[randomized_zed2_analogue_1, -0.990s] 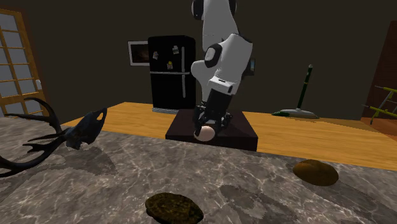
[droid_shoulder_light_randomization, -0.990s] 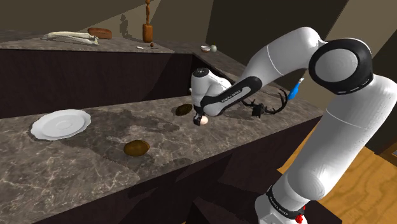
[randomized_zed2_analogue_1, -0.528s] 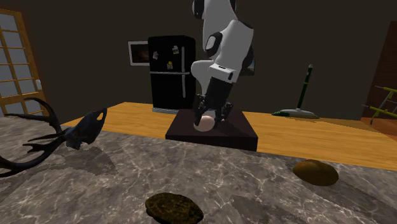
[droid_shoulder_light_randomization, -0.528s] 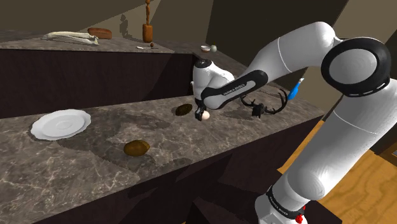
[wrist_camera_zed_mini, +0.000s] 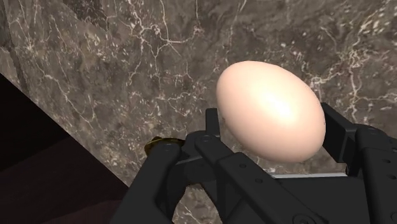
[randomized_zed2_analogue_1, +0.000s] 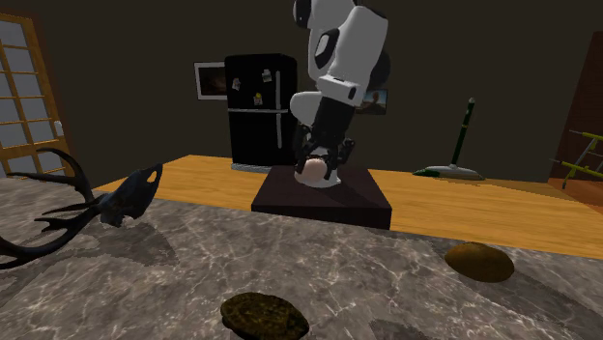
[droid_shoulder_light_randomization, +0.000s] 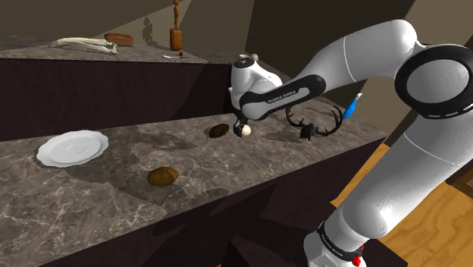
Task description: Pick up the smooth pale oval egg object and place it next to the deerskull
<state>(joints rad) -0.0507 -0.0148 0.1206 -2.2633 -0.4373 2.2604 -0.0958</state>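
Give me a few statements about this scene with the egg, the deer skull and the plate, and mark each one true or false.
1. The gripper is shut on the pale egg. True.
2. The egg lies on the white plate. False: it is held in the gripper above the marble counter, well apart from the plate.
3. The deer skull is dark, has antlers and lies on the counter. True.
4. The fridge behind the arm is white. False: it is black.
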